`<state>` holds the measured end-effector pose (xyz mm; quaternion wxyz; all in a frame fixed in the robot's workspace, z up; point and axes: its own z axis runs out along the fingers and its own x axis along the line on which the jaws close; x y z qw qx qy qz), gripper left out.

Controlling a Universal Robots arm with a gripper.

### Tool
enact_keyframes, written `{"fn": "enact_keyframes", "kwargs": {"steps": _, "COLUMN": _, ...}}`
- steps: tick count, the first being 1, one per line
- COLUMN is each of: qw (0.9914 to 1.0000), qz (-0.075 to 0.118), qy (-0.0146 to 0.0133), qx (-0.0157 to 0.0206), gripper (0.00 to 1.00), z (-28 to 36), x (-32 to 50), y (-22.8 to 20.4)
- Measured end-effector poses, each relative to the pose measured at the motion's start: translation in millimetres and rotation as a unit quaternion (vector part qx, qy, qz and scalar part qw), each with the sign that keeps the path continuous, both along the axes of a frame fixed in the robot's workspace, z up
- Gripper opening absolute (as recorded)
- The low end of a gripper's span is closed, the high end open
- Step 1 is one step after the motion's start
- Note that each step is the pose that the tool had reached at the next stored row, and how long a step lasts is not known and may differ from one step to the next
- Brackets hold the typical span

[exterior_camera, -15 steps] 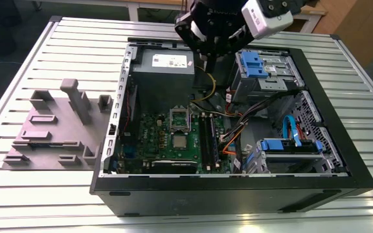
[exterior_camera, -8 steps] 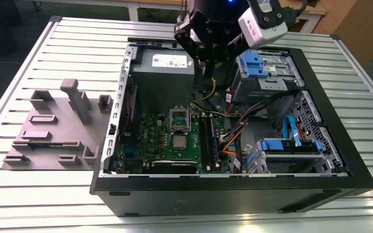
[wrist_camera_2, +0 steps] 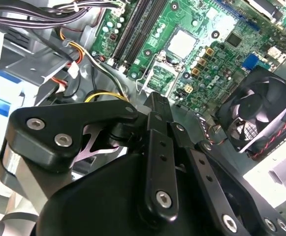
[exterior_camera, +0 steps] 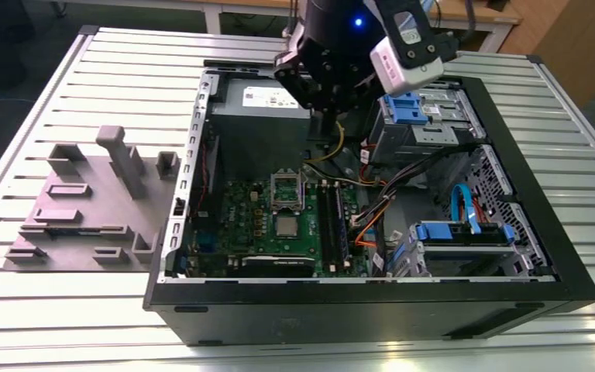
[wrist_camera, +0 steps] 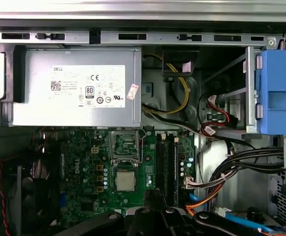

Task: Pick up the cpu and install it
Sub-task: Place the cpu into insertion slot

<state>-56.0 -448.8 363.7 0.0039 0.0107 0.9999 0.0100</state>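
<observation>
The cpu (exterior_camera: 288, 226) is a small silvery square lying flat in the socket area of the green motherboard inside the open computer case. It also shows in both wrist views: cpu (wrist_camera: 125, 181), cpu (wrist_camera_2: 182, 42). Beside it stands the opened metal socket frame (exterior_camera: 286, 188), seen as well in the first wrist view as socket frame (wrist_camera: 125, 146). My gripper (exterior_camera: 328, 132) hangs above the case, well over the board and apart from the cpu. Its black fingers (wrist_camera_2: 155, 105) are shut together with nothing seen between them.
A grey power-supply box (wrist_camera: 76, 88) fills the case's far end. Bundled cables (wrist_camera: 231, 167) and blue drive brackets (exterior_camera: 463, 232) crowd the exterior view's right. A black fan (wrist_camera_2: 261, 113) sits by the board. A grey fixture (exterior_camera: 91, 201) lies on the slatted table at the exterior view's left.
</observation>
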Motion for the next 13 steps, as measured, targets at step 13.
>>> {"fn": "enact_keyframes", "kwargs": {"steps": 13, "qw": 1.0, "qz": 0.0, "qy": 0.0014, "qx": 0.0, "gripper": 0.1, "z": -23.7, "x": -13.2, "y": -3.1}}
